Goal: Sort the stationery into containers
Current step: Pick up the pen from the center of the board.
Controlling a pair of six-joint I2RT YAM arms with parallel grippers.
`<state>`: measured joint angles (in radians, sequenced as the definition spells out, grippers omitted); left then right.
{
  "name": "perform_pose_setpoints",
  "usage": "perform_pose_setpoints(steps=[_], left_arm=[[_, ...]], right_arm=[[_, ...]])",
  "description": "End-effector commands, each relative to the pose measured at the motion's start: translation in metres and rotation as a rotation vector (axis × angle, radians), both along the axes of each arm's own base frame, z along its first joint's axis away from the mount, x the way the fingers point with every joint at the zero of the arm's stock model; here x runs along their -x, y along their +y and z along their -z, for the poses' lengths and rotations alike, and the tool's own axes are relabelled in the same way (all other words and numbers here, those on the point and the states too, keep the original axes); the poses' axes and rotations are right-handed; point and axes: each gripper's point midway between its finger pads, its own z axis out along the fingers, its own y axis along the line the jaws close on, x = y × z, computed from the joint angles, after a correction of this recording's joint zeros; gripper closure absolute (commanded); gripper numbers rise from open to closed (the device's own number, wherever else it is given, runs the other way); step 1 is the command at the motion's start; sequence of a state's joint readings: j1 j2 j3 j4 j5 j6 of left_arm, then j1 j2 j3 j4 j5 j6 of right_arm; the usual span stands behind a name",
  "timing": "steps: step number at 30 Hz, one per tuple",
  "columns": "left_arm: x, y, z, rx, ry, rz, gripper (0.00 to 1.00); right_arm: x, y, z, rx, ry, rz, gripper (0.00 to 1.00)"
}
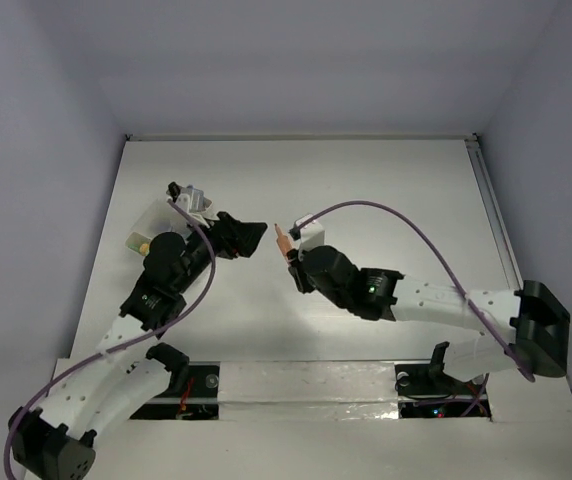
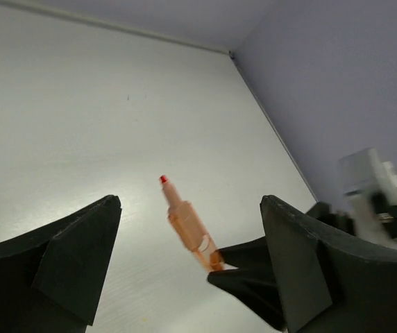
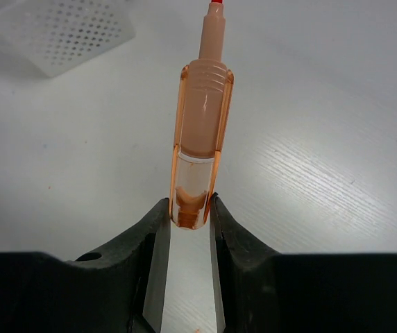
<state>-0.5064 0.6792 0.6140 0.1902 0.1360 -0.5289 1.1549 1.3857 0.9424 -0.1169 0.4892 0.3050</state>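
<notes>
In the top view the left arm covers most of the cluster of bins (image 1: 152, 222) at 10 o'clock on the counter (image 1: 386, 190). Only a pale corner and a yellowish speck show, so their contents cannot be made out. From the right wrist, one perforated bin is cut off by the frame at 11 o'clock. In the left wrist view a pale block at 3 o'clock is too blurred to name.

The right tool (image 3: 188, 208) is closed tight on the clear rear end of the orange marker (image 3: 202, 118). That end is partly hidden between the pads, and the red tip points to 12 o'clock. The marker is raised off the counter near its middle, well apart from the bins.

The left tool (image 1: 254, 238) stands wide open and holds nothing. It faces 3 o'clock toward the marker, which is just beside its fingertips but not touching them.

Broad white surface runs from the marker to the back wall at 12 o'clock and to the rail at 3 o'clock.
</notes>
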Motion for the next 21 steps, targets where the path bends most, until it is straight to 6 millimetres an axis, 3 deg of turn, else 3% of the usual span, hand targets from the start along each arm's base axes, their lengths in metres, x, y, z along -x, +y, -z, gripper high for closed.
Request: perform_pose_setpoints(steps=[1,6,11,21], left_arm=[[0.0,-0.016,-0.01,0.096,-0.042,0.055,0.22],[-0.011,-0.038,0.02,0.084,0.028,0.101,0.26],[-0.021,-0.051,0.03,0.079,0.031,0.113,0.3],[-0.025,-0.073,0.046,0.039,0.057,0.153,0.49]], right_arm=[[0.003,-0.006,-0.013,-0.02,-0.042,-0.032,0.88],[0.005,-0.012,-0.026,-0.046,-0.059,-0.047,0.89],[0.007,-0.012,-0.031,-0.067,-0.067,-0.062,0.9],[0.01,-0.017,-0.038,-0.106,-0.066,-0.063,0.92]])
